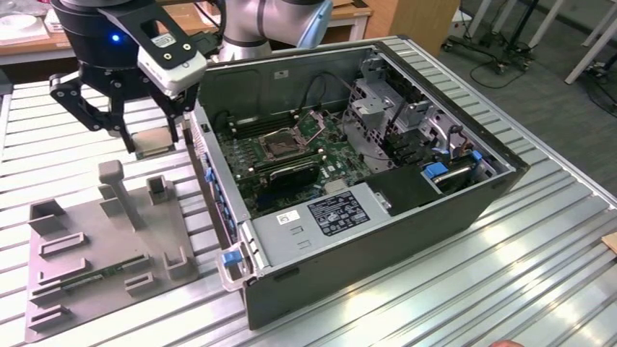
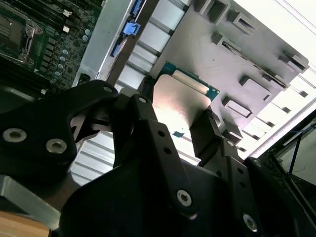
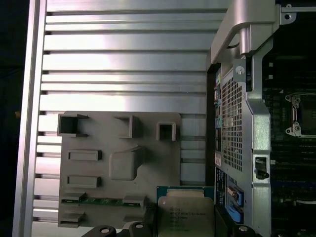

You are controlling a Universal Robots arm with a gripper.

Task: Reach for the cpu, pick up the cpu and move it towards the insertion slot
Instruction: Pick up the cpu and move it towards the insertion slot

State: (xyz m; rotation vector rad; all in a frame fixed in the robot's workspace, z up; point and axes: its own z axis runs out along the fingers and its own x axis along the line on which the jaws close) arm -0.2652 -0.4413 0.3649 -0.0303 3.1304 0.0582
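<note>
Item: cpu (image 2: 180, 98), flat square chip, silver-grey metal lid on a thin green board. Location: clamped in the gripper (image 2: 176, 113) and, in the exterior view, carried in the air above the slatted aluminium table (image 1: 540, 238). It sits between the grey fixture tray (image 1: 97, 246) and the wall of the open PC case (image 1: 386, 217), close beside that wall. Gripper state: black fingers (image 2: 203, 131) closed on two opposite edges of the cpu, lid between them left bare. Handling, by judgement: light, rigid, no flex. The lid is smooth, so grip depends on the edge clamp alone. Underside contacts are likely fragile, so edges are the correct hold and faces shd not be pressed. Orientation: lid up toward the wrist, approx level and flat to the table. The outline is square, so no true long axis. Its sides run roughly parallel to the tray edge in the first wrist view. The insertion slot (image 1: 282, 144), silver frame w/ dark centre, lies inside the case on the green motherboard (image 1: 337, 155), apart from the cpu w/ the case wall between them. A memory stick (image 3: 101, 201) sits in the tray, untouched.
</note>
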